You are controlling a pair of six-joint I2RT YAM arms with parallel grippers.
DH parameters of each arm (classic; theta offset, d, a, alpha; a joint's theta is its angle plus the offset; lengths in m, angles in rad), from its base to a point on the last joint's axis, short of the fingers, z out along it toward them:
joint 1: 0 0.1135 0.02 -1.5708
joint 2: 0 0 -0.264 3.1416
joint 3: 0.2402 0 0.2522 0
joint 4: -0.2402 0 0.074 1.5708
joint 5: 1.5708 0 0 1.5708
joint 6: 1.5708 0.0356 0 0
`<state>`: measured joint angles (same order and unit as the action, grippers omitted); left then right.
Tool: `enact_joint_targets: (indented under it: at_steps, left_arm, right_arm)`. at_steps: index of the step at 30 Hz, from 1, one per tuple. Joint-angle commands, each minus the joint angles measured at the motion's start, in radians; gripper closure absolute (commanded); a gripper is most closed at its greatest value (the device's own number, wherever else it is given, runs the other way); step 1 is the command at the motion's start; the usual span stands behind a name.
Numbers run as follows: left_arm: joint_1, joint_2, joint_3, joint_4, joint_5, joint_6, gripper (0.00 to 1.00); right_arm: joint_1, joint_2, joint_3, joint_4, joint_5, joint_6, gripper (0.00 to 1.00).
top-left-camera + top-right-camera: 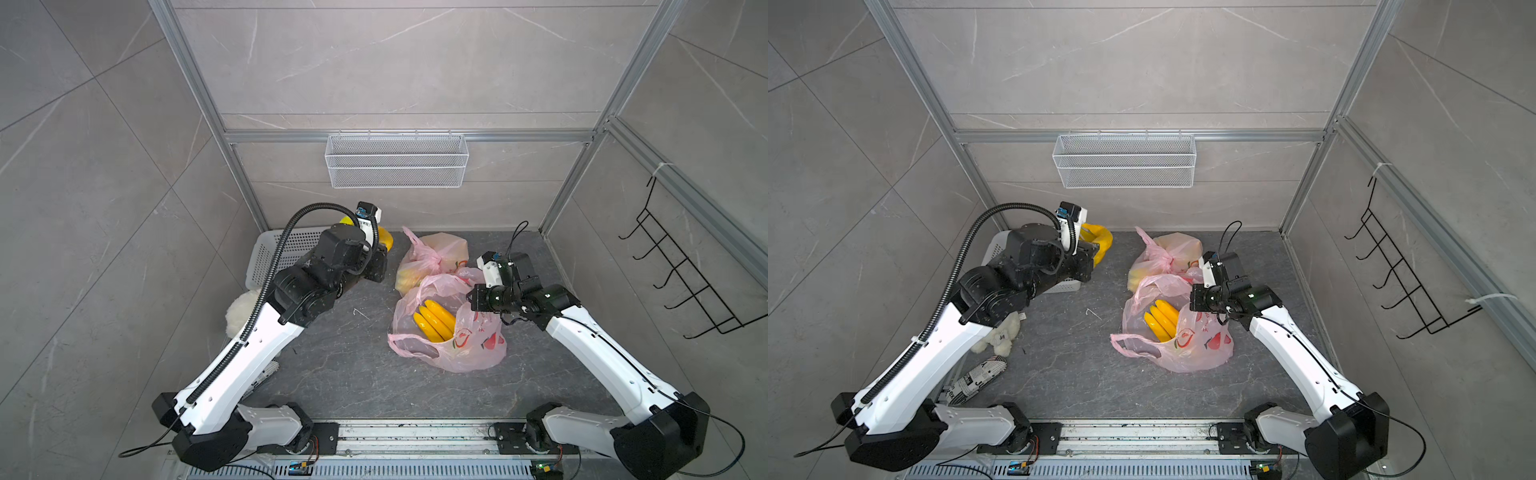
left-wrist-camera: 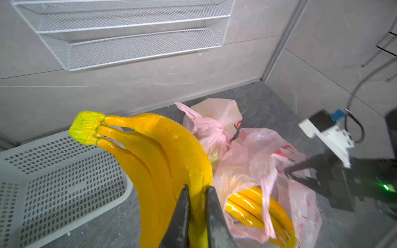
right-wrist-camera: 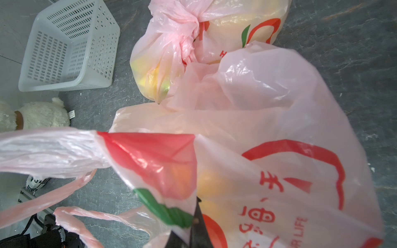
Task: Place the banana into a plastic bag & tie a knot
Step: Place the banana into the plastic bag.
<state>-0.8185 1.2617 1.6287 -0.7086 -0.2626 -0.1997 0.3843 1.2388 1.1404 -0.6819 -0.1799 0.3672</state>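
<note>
Transport step. Left gripper (image 2: 196, 189) clamped on banana bunch (image 2: 163, 154). Right gripper (image 2: 287, 171) pinches open pink bag (image 1: 478, 349), to the right of and below left gripper. Next: carry over mouth, lower, release.

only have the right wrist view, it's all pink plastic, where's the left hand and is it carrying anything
observer: The left hand is shut on a loose banana bunch, held up beside the white basket.
operator: is the open bag empty
observer: No. In both top views a second banana bunch lies inside the open bag.
operator: which side am i gripping
observer: The right hand pinches the rim on the robot's right side; the mouth opens on the side toward the left hand.
</note>
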Motion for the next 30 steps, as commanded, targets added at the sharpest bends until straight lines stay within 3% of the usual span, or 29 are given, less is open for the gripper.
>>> enact_joint_targets:
  at_steps: [1, 5, 12, 21, 30]
  left_arm:
    - [-0.086, -0.057, -0.042, 0.057, 0.054, 0.034, 1.00]
    - [-0.185, -0.133, -0.068, 0.083, 0.118, 0.049, 1.00]
    - [-0.313, -0.194, -0.081, 0.092, 0.114, 0.079, 1.00]
    - [-0.340, -0.197, -0.143, 0.138, 0.216, 0.079, 1.00]
    - [-0.341, -0.122, -0.244, 0.261, 0.266, 0.092, 1.00]
  right_arm:
    - [0.005, 0.035, 0.067, -0.045, 0.037, 0.008, 1.00]
    - [0.004, 0.078, 0.117, -0.065, 0.049, 0.015, 1.00]
    - [0.004, 0.146, 0.193, -0.080, 0.096, 0.009, 1.00]
    - [0.007, 0.193, 0.277, -0.079, 0.080, 0.005, 1.00]
    - [0.015, 0.108, 0.203, -0.057, 0.036, -0.021, 1.00]
